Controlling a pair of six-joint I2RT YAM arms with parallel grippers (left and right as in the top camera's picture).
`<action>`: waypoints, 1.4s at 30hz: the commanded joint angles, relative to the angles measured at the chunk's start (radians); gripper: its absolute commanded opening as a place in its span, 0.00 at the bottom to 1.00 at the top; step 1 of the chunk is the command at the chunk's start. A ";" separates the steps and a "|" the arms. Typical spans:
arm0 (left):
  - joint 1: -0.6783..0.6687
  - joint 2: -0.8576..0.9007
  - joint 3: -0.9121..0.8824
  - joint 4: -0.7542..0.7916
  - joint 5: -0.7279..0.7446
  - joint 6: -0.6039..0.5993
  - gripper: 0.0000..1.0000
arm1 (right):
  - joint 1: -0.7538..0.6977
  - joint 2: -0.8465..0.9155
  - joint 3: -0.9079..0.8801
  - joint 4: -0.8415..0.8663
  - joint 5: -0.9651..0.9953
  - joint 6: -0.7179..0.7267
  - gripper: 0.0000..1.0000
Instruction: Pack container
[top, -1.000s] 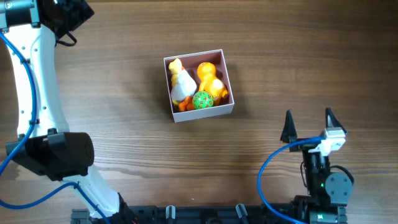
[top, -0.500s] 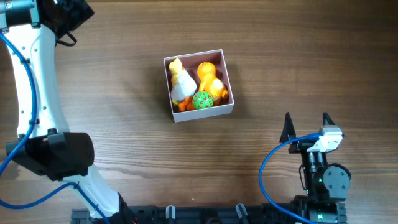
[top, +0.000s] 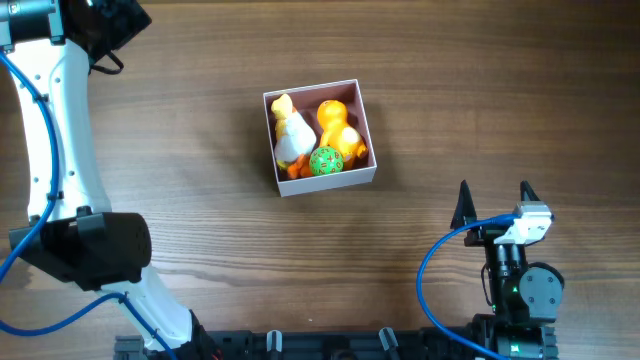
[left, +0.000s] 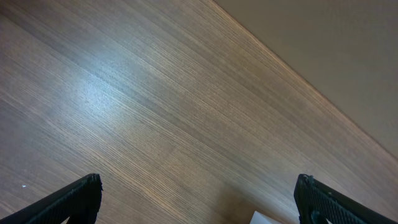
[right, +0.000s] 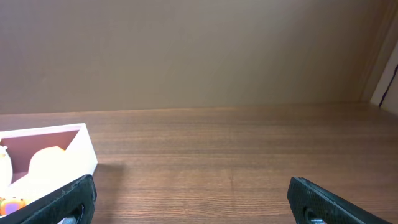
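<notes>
Container (top: 335, 181) is a square white box with a pink inside, and in the overhead view it stands a little above and left of the middle of the frame, on the wooden table (top: 200, 230). It is open at the top and it holds several small toys. A white and yellow toy (top: 291, 135) lies along the left side of the box. An orange toy (top: 337, 128) lies on the right side. A green ball (top: 325, 161) with a pattern rests at the lower edge, touching both of them. A small orange-red piece (top: 295, 171) shows in the lower left corner of the box.

Neither arm touches the box. The right gripper (top: 495, 198) is in the lower right of the overhead frame, well apart from the box, with its two dark fingers spread wide and nothing between them. A blue cable (top: 430, 270) curves beside it. In the right wrist view the box appears at the lower left, with one pink inner wall and a pale toy visible.

The left arm (top: 60, 130) reaches up along the left edge of the overhead frame to the upper left corner. In the left wrist view the left gripper (left: 199, 204) also has its jaws wide apart, empty, over bare wood. A small white corner (left: 264, 218) shows at the bottom edge there; I cannot tell what it is.
</notes>
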 joint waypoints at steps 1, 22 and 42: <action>-0.002 -0.016 0.008 0.000 0.008 -0.010 1.00 | 0.005 -0.005 -0.001 0.000 0.021 0.019 1.00; -0.002 -0.016 0.008 0.000 0.008 -0.010 1.00 | 0.005 -0.005 -0.001 0.000 0.021 0.018 1.00; 0.000 -0.072 0.008 0.018 0.008 -0.014 1.00 | 0.005 -0.005 -0.001 0.000 0.021 0.018 1.00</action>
